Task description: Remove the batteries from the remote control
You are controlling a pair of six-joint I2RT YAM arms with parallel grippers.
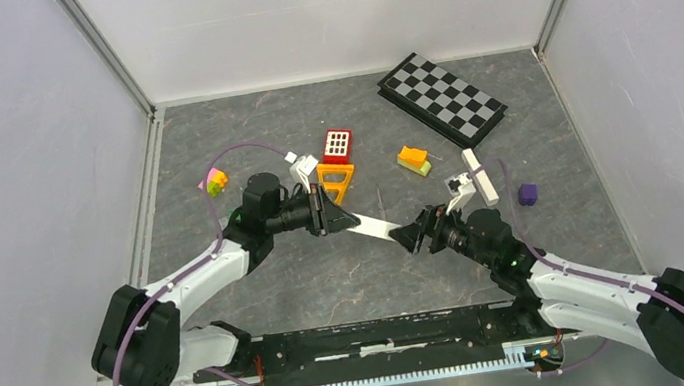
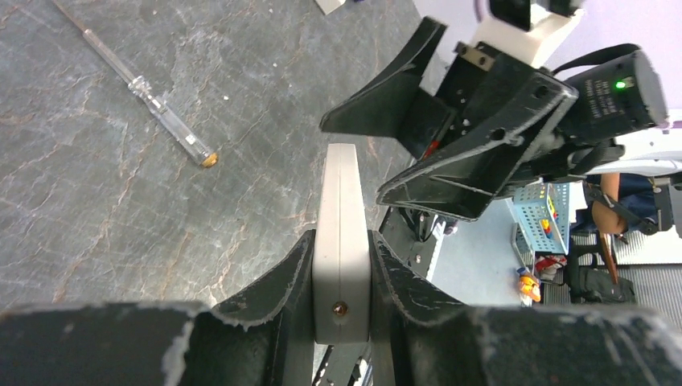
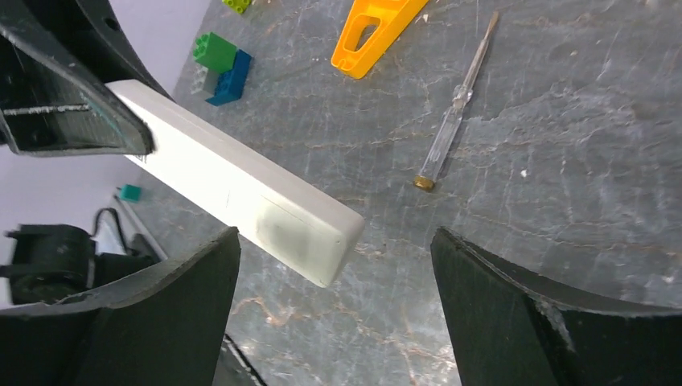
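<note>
Left gripper (image 2: 342, 277) clamps a smooth, white, slab-shaped remote (image 3: 241, 185). Right gripper (image 3: 336, 240), black jaws spread wide, faces its rounded end.

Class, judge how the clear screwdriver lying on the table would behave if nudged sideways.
The screwdriver looks round and slim, so it would probably roll across the flat table. Its clear handle looks rigid, so it likely stays stiff, and being thin it seems light.

A robotics lab test cell is indicated: a grey stone-patterned table (image 1: 262, 295) is boxed in by plain white panels (image 1: 9, 149) set in metal framing (image 1: 108, 52). Two robot arms (image 1: 203, 271) are bolted to a black rail (image 1: 388, 333). Toy blocks (image 1: 413, 160) and a checkerboard (image 1: 442, 98) are scattered about, and a person (image 2: 609, 205) is glimpsed beyond the table.
</note>
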